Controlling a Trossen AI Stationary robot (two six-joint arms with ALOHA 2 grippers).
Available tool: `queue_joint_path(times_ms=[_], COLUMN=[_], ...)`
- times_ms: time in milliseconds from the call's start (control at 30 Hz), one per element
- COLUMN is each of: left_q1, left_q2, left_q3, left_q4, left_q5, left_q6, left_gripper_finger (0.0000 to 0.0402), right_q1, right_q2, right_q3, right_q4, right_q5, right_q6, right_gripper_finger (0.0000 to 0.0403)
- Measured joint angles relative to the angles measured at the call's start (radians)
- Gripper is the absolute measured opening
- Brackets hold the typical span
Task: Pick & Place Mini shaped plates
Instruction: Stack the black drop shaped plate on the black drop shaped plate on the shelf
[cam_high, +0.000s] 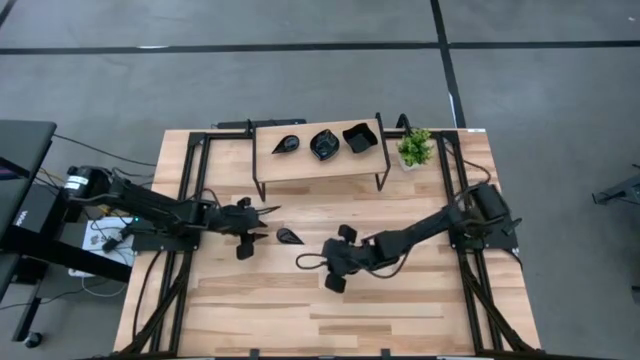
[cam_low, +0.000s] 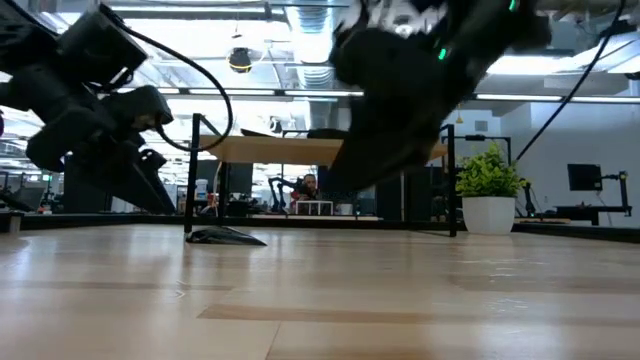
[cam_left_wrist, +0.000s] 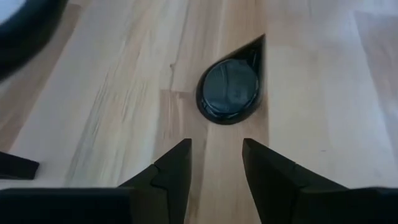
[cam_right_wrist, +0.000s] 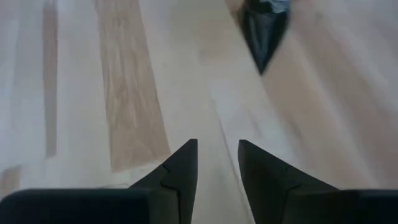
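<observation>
A black teardrop plate (cam_high: 290, 236) lies flat on the bare wood near the middle of the table (cam_high: 420, 310), its pointed tip turned toward the right gripper. The left gripper hovers just beside the plate on the left-edge side, fingers (cam_left_wrist: 172, 171) parted with nothing between them and clear of the plate's rim. The right gripper (cam_high: 327, 257) hangs close on the other side, a little nearer the front edge, its fingers (cam_right_wrist: 180, 167) likewise apart and empty, the plate's tip showing ahead of them in the right wrist view. Three more black plates sit on the raised wooden shelf (cam_high: 300, 165) along the back edge: a leaf-shaped plate (cam_high: 286, 144), a scalloped round plate (cam_high: 324, 145) and a square plate (cam_high: 358, 138), in a row and apart from one another. A small green potted plant (cam_high: 415, 148) stands just beside the shelf toward the back right corner. In the low view a person is dimly seen in the room beyond the table
</observation>
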Motion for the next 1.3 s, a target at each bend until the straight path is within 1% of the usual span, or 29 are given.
queue_joint_path(times_ms=[133, 233, 400, 567, 867, 1100, 1300], left_q1=[0.035, 0.048, 0.047, 0.047, 0.047, 0.047, 0.047], left_q2=[0.046, 0.082, 0.140, 0.165, 0.164, 0.164, 0.191], left_q3=[0.013, 0.019, 0.033, 0.036, 0.036, 0.036, 0.036], left_q4=[0.001, 0.001, 0.003, 0.020, 0.066, 0.083, 0.096], left_q5=[0.033, 0.046, 0.043, 0.042, 0.042, 0.042, 0.042], left_q6=[0.033, 0.054, 0.056, 0.056, 0.056, 0.056, 0.056], left_gripper_finger=[0.0145, 0.0145, 0.0145, 0.0145, 0.0145, 0.0145, 0.0145], right_q1=[-0.005, -0.015, -0.028, -0.028, -0.052, -0.081, -0.110], right_q2=[0.101, 0.168, 0.221, 0.233, 0.234, 0.237, 0.237], right_q3=[0.028, 0.050, 0.090, 0.106, 0.104, 0.102, 0.102], right_q4=[0.101, 0.116, 0.121, 0.119, 0.114, 0.141, 0.148], right_q5=[0.008, 0.031, 0.043, 0.108, 0.151, 0.154, 0.120], right_q6=[-0.008, -0.009, -0.006, -0.010, -0.030, -0.060, -0.061], right_gripper_finger=[0.0112, 0.0111, 0.0111, 0.0111, 0.0111, 0.0111, 0.0111])
